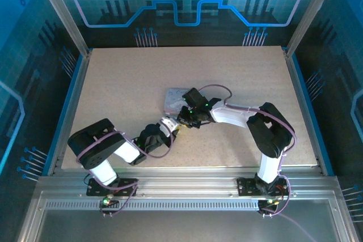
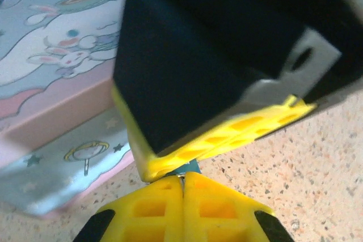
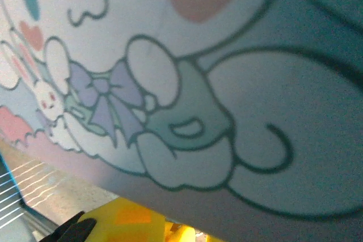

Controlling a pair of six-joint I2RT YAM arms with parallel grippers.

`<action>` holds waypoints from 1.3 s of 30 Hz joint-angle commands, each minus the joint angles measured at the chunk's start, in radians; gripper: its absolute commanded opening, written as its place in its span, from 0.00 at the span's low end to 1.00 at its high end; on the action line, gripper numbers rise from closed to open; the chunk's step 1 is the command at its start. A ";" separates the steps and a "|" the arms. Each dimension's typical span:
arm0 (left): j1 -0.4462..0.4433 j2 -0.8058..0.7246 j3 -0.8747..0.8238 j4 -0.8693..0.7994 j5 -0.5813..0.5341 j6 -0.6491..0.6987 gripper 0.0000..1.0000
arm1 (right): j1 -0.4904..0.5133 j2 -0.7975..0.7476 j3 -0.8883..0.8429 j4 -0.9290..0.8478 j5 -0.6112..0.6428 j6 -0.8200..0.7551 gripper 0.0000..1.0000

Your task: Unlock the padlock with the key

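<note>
The left gripper [image 2: 182, 194] is pinching its yellow fingers together, and a blue-silver sliver, which I'm taking for the padlock [image 2: 190, 167], is poking out just past their tips. The right gripper [image 1: 186, 118] is crowding in right beside it; I cannot tell whether it is open or holding the key. The padlock is looking light, hard and slippery, best clamped across its flat body. The tin [image 2: 51, 55] is lying just beyond the left gripper on the counter [image 2: 317, 157].
</note>
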 commanded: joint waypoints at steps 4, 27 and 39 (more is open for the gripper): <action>-0.143 -0.015 0.108 -0.233 -0.042 0.343 0.00 | 0.020 -0.004 0.034 -0.073 -0.128 0.024 0.00; -0.352 0.050 0.226 -0.301 -0.551 0.241 0.00 | -0.013 -0.014 0.055 -0.111 -0.175 -0.045 0.00; -0.084 -0.310 0.107 -0.580 -0.089 -0.244 0.57 | -0.024 -0.026 0.016 -0.075 -0.176 -0.036 0.00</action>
